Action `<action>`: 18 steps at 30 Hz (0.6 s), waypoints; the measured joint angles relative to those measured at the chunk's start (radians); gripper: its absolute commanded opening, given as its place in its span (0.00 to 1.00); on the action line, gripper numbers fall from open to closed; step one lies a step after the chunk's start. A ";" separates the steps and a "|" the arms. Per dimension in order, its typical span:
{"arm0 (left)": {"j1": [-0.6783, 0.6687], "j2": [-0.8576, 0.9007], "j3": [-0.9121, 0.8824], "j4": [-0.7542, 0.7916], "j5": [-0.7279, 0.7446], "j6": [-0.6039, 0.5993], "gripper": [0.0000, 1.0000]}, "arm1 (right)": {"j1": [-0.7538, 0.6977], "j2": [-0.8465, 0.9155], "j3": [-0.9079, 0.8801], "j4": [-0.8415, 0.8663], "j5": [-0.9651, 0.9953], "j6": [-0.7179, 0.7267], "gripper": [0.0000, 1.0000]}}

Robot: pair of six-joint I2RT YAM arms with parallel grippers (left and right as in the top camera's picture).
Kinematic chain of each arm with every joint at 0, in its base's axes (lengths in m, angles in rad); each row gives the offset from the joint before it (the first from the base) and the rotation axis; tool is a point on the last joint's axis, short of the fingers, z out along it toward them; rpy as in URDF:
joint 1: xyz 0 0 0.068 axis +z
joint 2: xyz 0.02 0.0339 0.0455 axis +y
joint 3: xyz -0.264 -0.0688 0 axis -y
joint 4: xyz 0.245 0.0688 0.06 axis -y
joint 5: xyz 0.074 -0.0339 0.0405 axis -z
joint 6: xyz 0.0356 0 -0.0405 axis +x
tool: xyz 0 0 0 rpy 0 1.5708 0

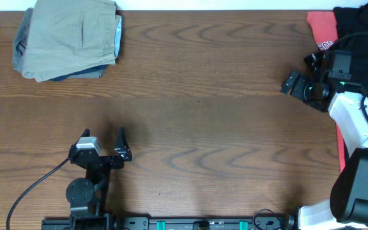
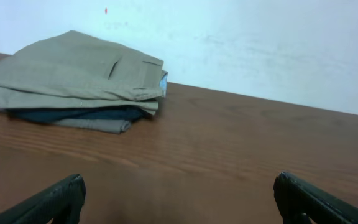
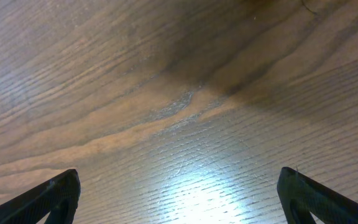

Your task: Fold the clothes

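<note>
The clothes, pale khaki shorts (image 1: 69,35), lie folded in a stack at the table's far left corner; the left wrist view shows the shorts (image 2: 73,68) with a stitched pocket seam and a light blue lining at the right edge. My left gripper (image 1: 103,137) hovers near the front left, well short of the stack, open and holding nothing (image 2: 179,196). At the right side my right gripper (image 1: 299,71) hangs open over bare wood (image 3: 179,193), far from the shorts.
A navy-blue folded garment (image 1: 75,75) lies under the shorts (image 2: 73,115). A red printed shirt (image 1: 321,29) and a black shirt (image 1: 363,32) sit at the far right corner beside the right arm. A black cable (image 1: 34,185) trails from the left arm.
</note>
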 measured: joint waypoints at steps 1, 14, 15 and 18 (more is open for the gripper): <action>0.000 0.000 -0.004 0.016 0.000 0.000 0.98 | 0.000 0.000 0.000 0.000 0.000 0.000 0.99; 0.033 -0.001 -0.007 -0.010 -0.005 0.000 0.98 | 0.000 0.000 0.000 0.000 0.000 0.000 0.99; 0.033 -0.001 -0.007 -0.010 -0.005 0.000 0.98 | 0.000 0.000 0.000 0.000 0.000 0.000 0.99; 0.033 -0.001 -0.007 -0.010 -0.005 0.000 0.98 | 0.000 0.000 0.000 0.000 0.000 0.000 0.99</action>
